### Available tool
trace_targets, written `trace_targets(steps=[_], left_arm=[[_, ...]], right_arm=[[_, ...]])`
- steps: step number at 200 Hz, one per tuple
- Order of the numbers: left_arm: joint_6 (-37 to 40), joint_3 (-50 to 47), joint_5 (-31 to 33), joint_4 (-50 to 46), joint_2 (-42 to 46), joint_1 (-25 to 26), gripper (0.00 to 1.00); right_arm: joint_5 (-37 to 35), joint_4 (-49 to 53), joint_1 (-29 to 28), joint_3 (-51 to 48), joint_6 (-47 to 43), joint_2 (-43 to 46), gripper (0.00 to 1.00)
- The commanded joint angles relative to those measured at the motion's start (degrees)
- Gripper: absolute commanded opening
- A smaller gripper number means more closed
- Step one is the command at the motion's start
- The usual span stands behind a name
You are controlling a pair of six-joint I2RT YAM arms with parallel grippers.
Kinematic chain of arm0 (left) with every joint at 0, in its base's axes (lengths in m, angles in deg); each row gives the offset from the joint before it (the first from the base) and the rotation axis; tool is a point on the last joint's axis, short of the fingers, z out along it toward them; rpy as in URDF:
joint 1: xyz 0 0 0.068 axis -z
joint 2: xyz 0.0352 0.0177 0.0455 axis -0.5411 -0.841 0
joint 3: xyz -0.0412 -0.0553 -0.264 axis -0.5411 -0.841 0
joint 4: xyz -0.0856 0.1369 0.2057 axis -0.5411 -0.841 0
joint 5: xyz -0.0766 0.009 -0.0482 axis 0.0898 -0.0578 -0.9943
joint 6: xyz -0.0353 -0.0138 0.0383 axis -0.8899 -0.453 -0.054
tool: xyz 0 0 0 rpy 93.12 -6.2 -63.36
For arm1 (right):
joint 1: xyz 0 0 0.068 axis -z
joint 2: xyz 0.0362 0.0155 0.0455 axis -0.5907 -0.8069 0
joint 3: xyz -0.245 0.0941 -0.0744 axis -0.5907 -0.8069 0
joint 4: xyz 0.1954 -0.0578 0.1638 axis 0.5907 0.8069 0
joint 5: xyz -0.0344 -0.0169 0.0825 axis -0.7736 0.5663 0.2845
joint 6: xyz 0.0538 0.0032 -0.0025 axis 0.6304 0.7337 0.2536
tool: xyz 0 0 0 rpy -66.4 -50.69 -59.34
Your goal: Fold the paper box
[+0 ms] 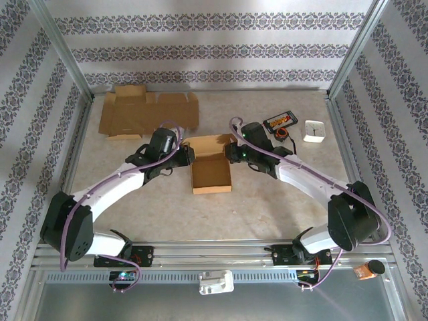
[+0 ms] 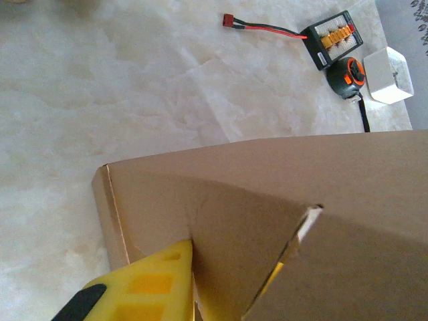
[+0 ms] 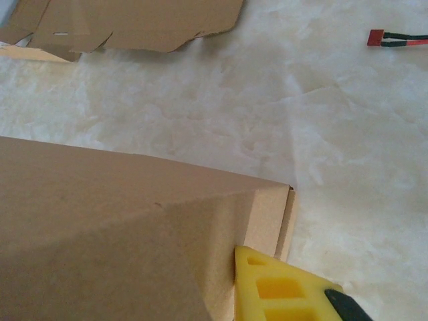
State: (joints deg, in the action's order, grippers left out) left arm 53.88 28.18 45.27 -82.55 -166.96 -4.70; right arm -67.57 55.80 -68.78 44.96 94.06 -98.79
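The brown paper box [image 1: 211,175] lies open-topped at the table's middle, its lid panel [image 1: 208,143] raised at the far side. My left gripper [image 1: 188,156] is at the lid's left end. In the left wrist view a cardboard flap [image 2: 241,234] sits clamped between one yellow finger [image 2: 150,284] and a sliver of the other. My right gripper [image 1: 231,153] is at the lid's right end. There a yellow finger [image 3: 281,291] presses flat on the box's side flap [image 3: 257,221], and the other finger is hidden behind the cardboard.
A flat unfolded cardboard blank [image 1: 148,112] lies at the back left. At the back right are a black charger board [image 1: 281,121] with a red-tipped cable [image 2: 261,27], an orange tape measure [image 2: 348,72] and a small white box [image 1: 313,130]. Metal frame posts [image 1: 70,57] bound the table.
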Motion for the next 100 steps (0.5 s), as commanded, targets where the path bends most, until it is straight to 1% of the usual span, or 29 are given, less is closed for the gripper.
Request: trace_targets(steps=[1, 38, 73, 100], left_arm=[[-2.79, -3.14, -2.95, -2.13, 1.08, 2.29, 0.16], [-4.16, -6.88, -2.66, 0.64, 3.26, 2.91, 0.16], [-5.62, -9.86, -3.1, 3.29, 3.94, 4.17, 0.16], [-5.95, -11.69, -1.8, 3.13, 5.95, 4.97, 0.16]], right_arm=[[0.67, 1.25, -2.38, -3.48, 3.31, 0.97, 0.16], [-1.23, -0.9, -3.68, -6.6, 5.14, 2.32, 0.16], [-3.85, -3.13, -6.18, -9.44, 7.1, 2.41, 0.16], [-6.08, -3.58, -7.66, -11.21, 7.71, 2.89, 0.16]])
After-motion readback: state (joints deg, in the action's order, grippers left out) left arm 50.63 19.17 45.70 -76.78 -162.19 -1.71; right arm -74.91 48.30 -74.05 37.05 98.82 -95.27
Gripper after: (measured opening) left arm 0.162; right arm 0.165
